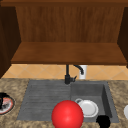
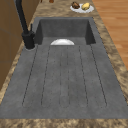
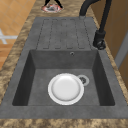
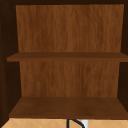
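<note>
Front view first: the left hand (image 1: 2, 100) sits at the far left edge of the surface (image 1: 15, 85), right on top of a red-rimmed plate (image 1: 8, 106). It's a dark blob here, so I can't tell if the fingers are apart or together. The right hand (image 1: 103, 121) is down at the front right corner of the sink (image 1: 45, 95), just over the front rim. I can't tell its fingers either. A white plate (image 1: 88, 108) lies in the basin just beside it, and a big red ball (image 1: 67, 114) covers the middle of the front rim, overlapping the white plate's left edge. The faucet (image 1: 67, 75) stands at the back edge, in the middle.

Left side view: the ribbed draining half of the sink is bare, with lots of open room. The white plate peeks over the basin's near wall. A plate of food (image 2: 81, 9) sits on the surface past the far end.

Right side view: the white plate lies flat in the basin, near the middle and closer to the near wall, just beside the drain (image 3: 83, 80), with free floor all round it. At the far end, black fingers of the left hand point down on both sides of the red-rimmed plate. I can't tell whether they grip it.

Upper view: a wooden cabinet (image 4: 67, 106) with two open shelves.
</note>
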{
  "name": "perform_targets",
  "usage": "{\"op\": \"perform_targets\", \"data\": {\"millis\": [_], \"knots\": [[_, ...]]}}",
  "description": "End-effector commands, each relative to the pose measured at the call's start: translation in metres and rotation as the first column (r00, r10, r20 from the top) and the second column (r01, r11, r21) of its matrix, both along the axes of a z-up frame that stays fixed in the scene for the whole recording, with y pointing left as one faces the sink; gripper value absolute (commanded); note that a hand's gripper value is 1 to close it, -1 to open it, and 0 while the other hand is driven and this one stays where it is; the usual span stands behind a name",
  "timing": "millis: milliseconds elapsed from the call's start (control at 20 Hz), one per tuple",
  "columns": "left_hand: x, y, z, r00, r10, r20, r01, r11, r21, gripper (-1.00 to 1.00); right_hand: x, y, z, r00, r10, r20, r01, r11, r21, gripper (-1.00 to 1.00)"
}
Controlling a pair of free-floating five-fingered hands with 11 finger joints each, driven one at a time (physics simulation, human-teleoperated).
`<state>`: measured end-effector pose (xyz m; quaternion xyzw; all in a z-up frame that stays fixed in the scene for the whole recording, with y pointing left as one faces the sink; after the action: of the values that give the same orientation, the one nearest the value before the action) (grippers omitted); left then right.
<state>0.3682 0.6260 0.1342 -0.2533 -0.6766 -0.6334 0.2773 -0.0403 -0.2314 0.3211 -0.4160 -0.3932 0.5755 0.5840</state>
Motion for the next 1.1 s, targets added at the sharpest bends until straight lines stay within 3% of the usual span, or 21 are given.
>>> {"op": "perform_targets", "data": {"millis": [0,300,450,650,800,850,900,950,1050], "knots": [[0.008,-0.007,-0.006,0.9972,0.075,0.001,-0.075,0.9972,0.000,-1.00,0.000,0.000,0.000,1.000,0.000,0.000,0.000,1.000,0.000,0.00],[0.015,-0.009,-0.029,0.9923,0.123,0.004,-0.123,0.9923,-0.006,-1.00,0.000,0.000,0.000,1.000,0.000,0.000,0.000,1.000,0.000,0.00],[0.014,-0.008,-0.033,0.9947,0.100,0.024,-0.099,0.9949,-0.019,-1.00,0.000,0.000,0.000,1.000,0.000,0.000,0.000,1.000,0.000,0.00],[0.020,-0.008,-0.031,0.9948,0.096,0.032,-0.096,0.9950,-0.028,-1.00,0.000,0.000,0.000,1.000,0.000,0.000,0.000,1.000,0.000,0.00],[0.015,0.005,-0.029,0.9960,0.061,0.066,-0.057,0.9962,-0.066,-1.00,0.000,0.000,0.000,1.000,0.000,0.000,0.000,1.000,0.000,0.00],[0.013,0.010,-0.029,0.9953,0.053,0.081,-0.046,0.9951,-0.088,1.00,0.000,0.000,0.000,1.000,0.000,0.000,0.000,1.000,0.000,0.00],[0.012,0.013,-0.024,0.9935,0.031,0.109,-0.020,0.9951,-0.097,1.00,0.000,0.000,0.000,1.000,0.000,0.000,0.000,1.000,0.000,0.00],[0.011,0.016,-0.021,0.9848,0.032,0.171,-0.013,0.9936,-0.112,1.00,0.000,0.000,0.000,1.000,0.000,0.000,0.000,1.000,0.000,0.00],[0.004,0.019,-0.015,0.9600,0.036,0.278,0.005,0.9896,-0.144,1.00,0.000,0.000,0.000,1.000,0.000,0.000,0.000,1.000,0.000,0.00]]}}
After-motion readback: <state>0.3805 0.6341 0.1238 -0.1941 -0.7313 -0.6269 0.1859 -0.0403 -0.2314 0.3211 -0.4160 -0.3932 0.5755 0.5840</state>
